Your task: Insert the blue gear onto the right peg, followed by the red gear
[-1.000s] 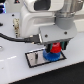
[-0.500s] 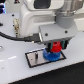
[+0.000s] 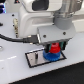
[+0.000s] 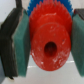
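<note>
The arm (image 3: 42,15) fills the upper part of the exterior view, hanging over the white table (image 3: 12,70), and below it sits the plate (image 3: 35,59), grey with a black border, near the table's middle. On the plate's end toward the exterior view's right lies the blue gear (image 3: 50,56), flat, apparently already seated where the right peg should be, though the peg itself is hidden under the stack. Directly above it is the red gear (image 3: 53,49), and the claw (image 3: 53,46) is pinching it: the wrist view shows the red gear (image 4: 48,37) squeezed between two teal pads (image 4: 21,40), one on each flank, with blue teeth (image 4: 35,7) peeking out behind it. The red gear's hub hole faces the wrist camera dead centre, dark and round. My read is that this is a light, rigid plastic part, smooth enough to slip if gripped loosely, and the toothed rim gives the pads bite, so holding it across the outer edge looks right. Whether red is touching blue or just above it, I cannot tell.
</note>
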Robot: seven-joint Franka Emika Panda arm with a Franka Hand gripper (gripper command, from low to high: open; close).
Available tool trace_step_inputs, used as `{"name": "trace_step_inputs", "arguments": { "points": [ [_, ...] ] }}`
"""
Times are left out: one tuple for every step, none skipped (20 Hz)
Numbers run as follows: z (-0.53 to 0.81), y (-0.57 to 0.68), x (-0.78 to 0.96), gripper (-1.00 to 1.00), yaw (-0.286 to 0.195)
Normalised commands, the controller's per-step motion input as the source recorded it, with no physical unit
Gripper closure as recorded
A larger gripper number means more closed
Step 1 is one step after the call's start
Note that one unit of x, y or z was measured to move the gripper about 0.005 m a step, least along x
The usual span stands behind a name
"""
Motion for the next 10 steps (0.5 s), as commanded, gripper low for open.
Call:
{"name": "trace_step_inputs", "arguments": {
  "points": [
    [-0.26, -0.23, 0.1, 1.0, 0.0],
    [-0.22, -0.25, 0.11, 1.0, 0.0],
    [-0.14, -0.27, 0.14, 1.0, 0.0],
    [-0.01, -0.26, 0.18, 1.0, 0.0],
    [0.07, -0.27, 0.21, 1.0, 0.0],
    [-0.01, -0.27, 0.21, 1.0, 0.0],
    [-0.09, -0.33, 0.26, 1.0, 0.0],
    [-0.24, -0.27, 0.16, 1.0, 0.0],
    [0.18, 0.0, 0.01, 1.0, 0.0],
    [0.34, 0.0, 0.02, 1.0, 0.0]
  ]
}}
